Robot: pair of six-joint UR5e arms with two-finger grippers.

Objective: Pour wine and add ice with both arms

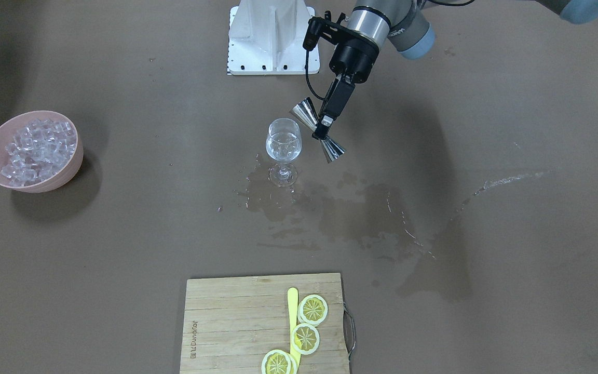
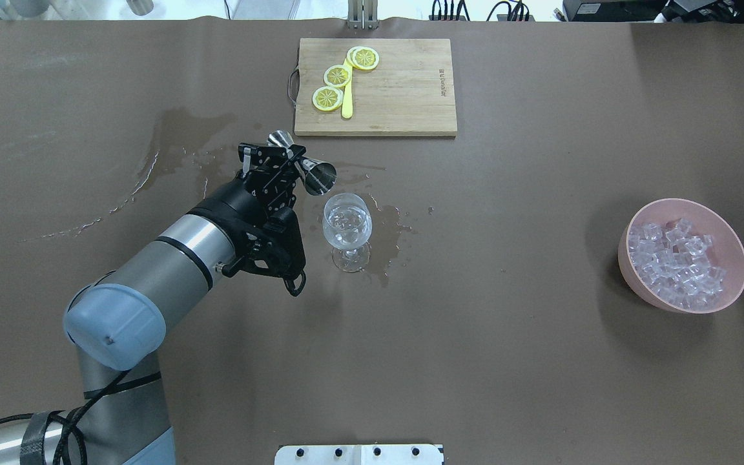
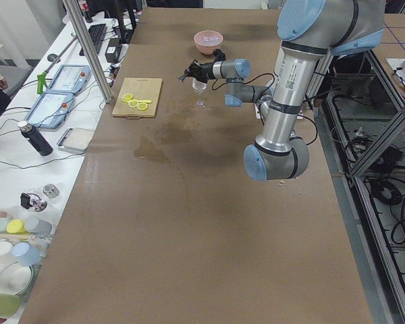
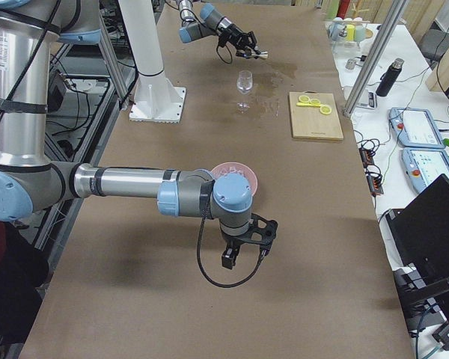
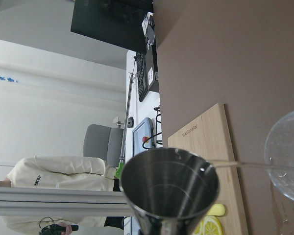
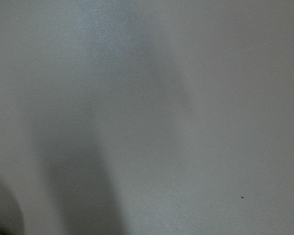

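My left gripper (image 1: pixel 324 130) (image 2: pixel 289 166) is shut on the waist of a steel double-cone jigger (image 1: pixel 317 136) (image 2: pixel 302 170). The jigger is tipped sideways with one mouth over the wine glass (image 1: pixel 283 148) (image 2: pixel 347 227). In the left wrist view a thin clear thread runs from the jigger's lip (image 5: pixel 206 169) to the glass rim (image 5: pixel 286 164). The wine (image 1: pixel 282 141) is clear liquid in the glass bowl. The ice (image 1: pixel 37 148) (image 2: pixel 675 261) fills a pink bowl (image 1: pixel 68 174) (image 2: pixel 730 248) far to the side. My right gripper (image 4: pixel 245 248) hangs near that bowl; I cannot tell whether it is open or shut.
A wet spill (image 1: pixel 351 213) spreads across the brown table beside the glass. A wooden board (image 1: pixel 226 322) (image 2: pixel 404 90) carries lemon slices (image 1: pixel 307 337) and a yellow tool (image 1: pixel 293 311). The white arm stand (image 1: pixel 273 39) is behind the glass. The right wrist view shows only grey blur.
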